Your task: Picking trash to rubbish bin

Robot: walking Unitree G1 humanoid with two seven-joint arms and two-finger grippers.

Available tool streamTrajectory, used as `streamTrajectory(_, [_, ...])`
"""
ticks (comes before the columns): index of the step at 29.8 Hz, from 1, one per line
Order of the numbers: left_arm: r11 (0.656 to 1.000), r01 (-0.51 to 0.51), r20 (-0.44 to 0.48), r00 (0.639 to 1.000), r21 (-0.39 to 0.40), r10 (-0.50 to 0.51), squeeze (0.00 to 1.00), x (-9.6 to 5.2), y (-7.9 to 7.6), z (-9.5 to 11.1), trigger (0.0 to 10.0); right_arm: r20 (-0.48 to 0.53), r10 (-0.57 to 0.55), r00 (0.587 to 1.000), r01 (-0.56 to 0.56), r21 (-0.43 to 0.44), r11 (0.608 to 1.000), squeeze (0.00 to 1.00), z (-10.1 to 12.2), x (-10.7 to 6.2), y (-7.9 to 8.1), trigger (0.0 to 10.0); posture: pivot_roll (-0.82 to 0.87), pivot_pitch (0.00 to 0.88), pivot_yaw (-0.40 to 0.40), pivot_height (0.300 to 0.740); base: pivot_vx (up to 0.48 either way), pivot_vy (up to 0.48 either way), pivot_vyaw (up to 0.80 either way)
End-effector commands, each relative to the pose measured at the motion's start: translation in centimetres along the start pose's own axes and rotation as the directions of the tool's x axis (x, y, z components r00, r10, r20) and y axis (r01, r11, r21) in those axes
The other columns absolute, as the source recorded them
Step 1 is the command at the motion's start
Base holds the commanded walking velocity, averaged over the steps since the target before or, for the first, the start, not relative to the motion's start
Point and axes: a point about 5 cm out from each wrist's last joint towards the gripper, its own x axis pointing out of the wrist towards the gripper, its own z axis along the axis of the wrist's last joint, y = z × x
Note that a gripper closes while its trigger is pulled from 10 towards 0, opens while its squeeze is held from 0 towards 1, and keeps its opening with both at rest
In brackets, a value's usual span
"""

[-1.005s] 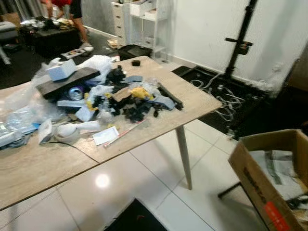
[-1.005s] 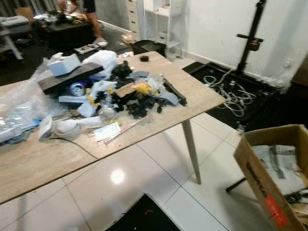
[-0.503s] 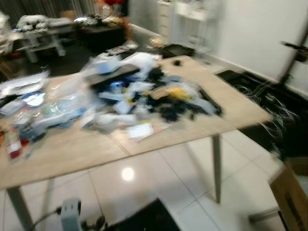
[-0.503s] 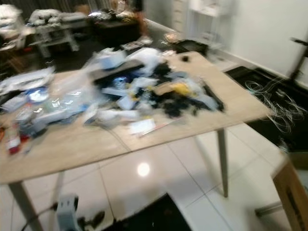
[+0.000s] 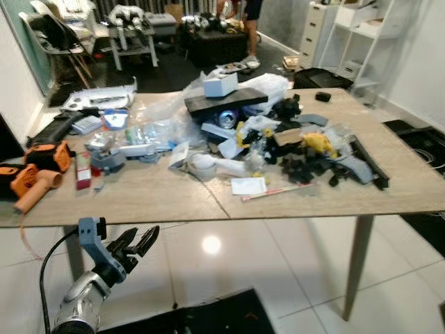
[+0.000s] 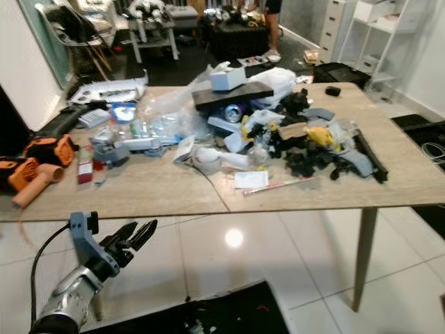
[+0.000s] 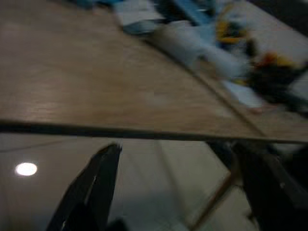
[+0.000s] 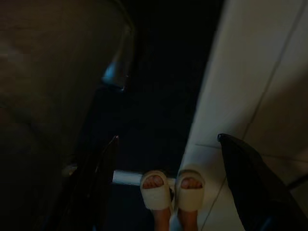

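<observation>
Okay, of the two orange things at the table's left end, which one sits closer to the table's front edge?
The orange tool with the tan nozzle is closer to the front edge; the other orange piece lies behind it, farther back on the table.

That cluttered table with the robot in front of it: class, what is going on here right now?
The robot stands facing a wooden table heaped with trash: plastic bags, wrappers, black scraps, a can, and orange tools at its left end. Nothing is being handled yet. The left gripper is raised below the table's near edge, fingers apart and empty, short of the pile. The right gripper hangs idle and open above the floor, where a person's feet in white slippers stand.
</observation>
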Motion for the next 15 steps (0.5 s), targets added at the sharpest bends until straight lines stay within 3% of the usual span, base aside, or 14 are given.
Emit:
streamTrajectory(1, [0.989,0.15,0.067,0.987,-0.018,-0.148,0.0,0.6,-1.2,1.8,10.0,-0.034,0.011,0.999,-0.01,0.019,1.0,0.0,-1.1,0.0,0.4,10.0,-0.16,0.178,0.04,0.74,0.0,0.0,0.6])
streamTrajectory(5, [0.94,0.341,0.198,0.922,-0.002,-0.334,0.0,1.2,-3.5,5.5,10.0,-0.036,-0.005,0.999,0.006,0.016,1.0,0.0,-1.1,0.0,0.4,10.0,-0.16,0.175,0.04,0.74,0.0,0.0,0.0])
streamTrajectory(9, [0.916,0.4,0.277,0.876,0.039,-0.394,0.0,1.5,-4.6,7.9,10.0,-0.035,-0.006,0.999,0.006,0.015,1.0,0.0,-1.1,0.0,0.3,10.0,-0.16,0.173,0.039,0.74,0.0,0.0,0.0])
streamTrajectory(11, [0.889,0.453,0.34,0.827,0.067,-0.448,0.0,1.7,-5.7,9.9,10.0,-0.034,-0.007,0.999,0.007,0.014,1.0,0.0,-1.1,0.0,0.3,10.0,-0.16,0.173,0.039,0.74,0.0,0.0,0.0])
streamTrajectory(12, [0.889,0.453,0.34,0.827,0.067,-0.448,0.0,1.7,-5.7,9.9,10.0,-0.034,-0.007,0.999,0.007,0.014,1.0,0.0,-1.1,0.0,0.3,10.0,-0.16,0.173,0.039,0.74,0.0,0.0,0.0])
streamTrajectory(15, [0.843,0.527,0.427,0.742,0.107,-0.518,0.0,1.7,-7.4,12.8,10.0,-0.032,-0.008,0.999,0.009,0.011,1.0,0.0,-1.1,0.0,0.3,10.0,-0.16,0.167,0.037,0.74,0.0,0.0,0.0])
